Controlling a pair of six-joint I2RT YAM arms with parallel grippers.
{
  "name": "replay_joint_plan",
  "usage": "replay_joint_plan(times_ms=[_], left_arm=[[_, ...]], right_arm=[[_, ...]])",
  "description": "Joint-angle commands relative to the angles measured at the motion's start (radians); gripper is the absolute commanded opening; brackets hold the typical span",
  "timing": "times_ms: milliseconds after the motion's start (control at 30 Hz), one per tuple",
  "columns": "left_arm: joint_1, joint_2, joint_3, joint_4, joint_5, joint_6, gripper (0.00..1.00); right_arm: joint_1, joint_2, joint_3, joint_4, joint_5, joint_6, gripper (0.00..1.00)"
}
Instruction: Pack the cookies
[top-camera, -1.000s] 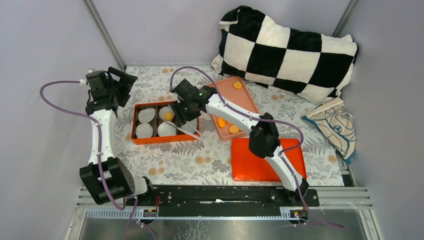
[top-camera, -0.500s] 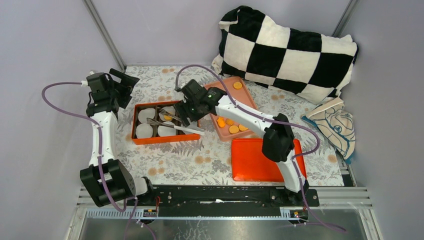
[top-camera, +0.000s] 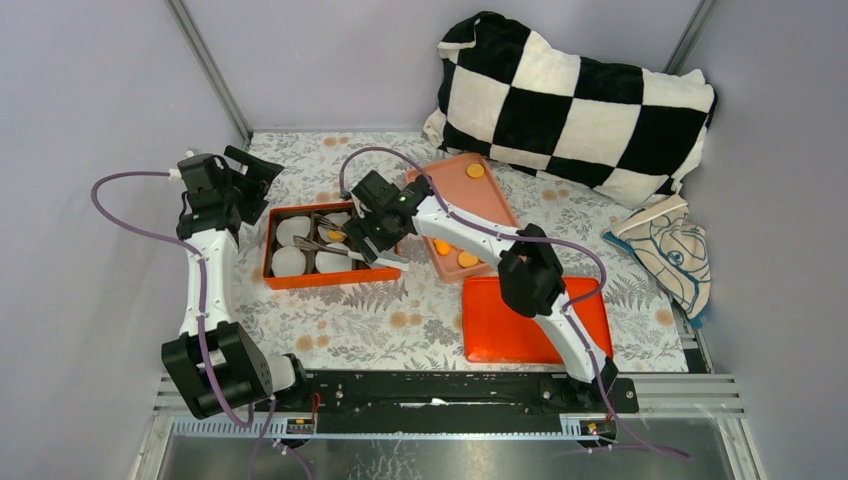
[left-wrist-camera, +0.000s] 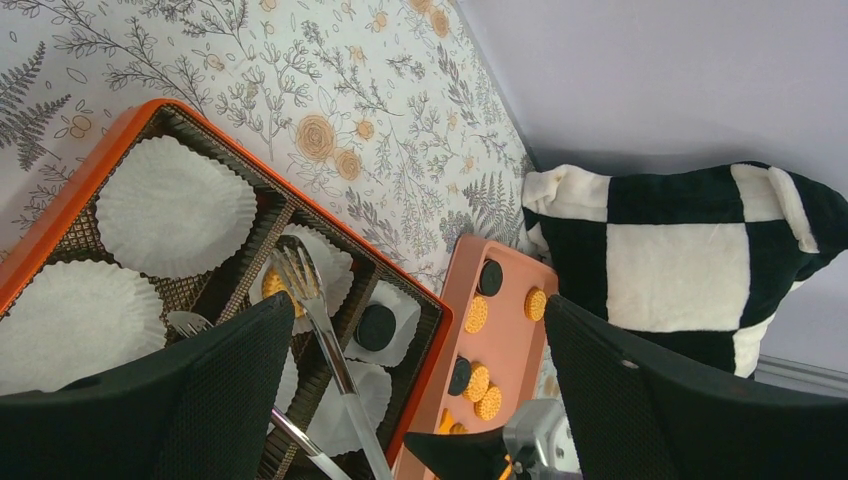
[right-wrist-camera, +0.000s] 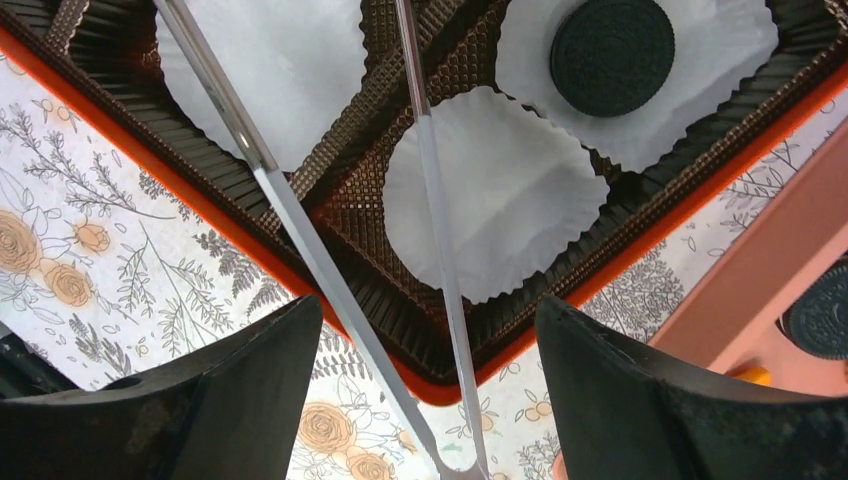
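Top view, left gripper (top-camera: 262, 178): jaws spread to the full, empty, poised near the far left corner of the orange box (top-camera: 318, 281).
Top view, right gripper (top-camera: 362, 238): over the box's right half, with metal tongs (top-camera: 335, 250) lying across the compartments under it.
Top view, cookies (top-camera: 467, 259): orange ones on the pink tray (top-camera: 500, 205) just right of the box.
Left wrist, box: white liners (left-wrist-camera: 175, 205) in the compartments. A tong tip sits over an orange cookie (left-wrist-camera: 270, 285) in one liner, and a black cookie (left-wrist-camera: 377, 326) lies in the next.
Left wrist, tray: orange and black cookies scattered.
Right wrist, fingers (right-wrist-camera: 170, 410): wide apart, with the tongs' spread arms between them and a clear gap beside one arm. The black cookie lies in its liner beyond.
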Motion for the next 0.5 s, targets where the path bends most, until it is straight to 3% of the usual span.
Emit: replay_joint_plan(times_ms=[0,333,467], left_arm=[[0.006,-0.013,-0.018,0.031,0.020,0.023,0.99],[0.006,-0.007,-0.030,0.029,0.017,0.031,0.99],[0.006,-0.009,-0.029,0.025,0.010,0.039,0.99]], right_arm=[[0.009,0.057,0.088,-0.029,-0.040,-0.036,0.86],[0.009,0.129,0.116,-0.013,-0.098,-0.036,0.82],[0.009,0.125,0.117,-0.012,-0.095,-0.037,0.65]])
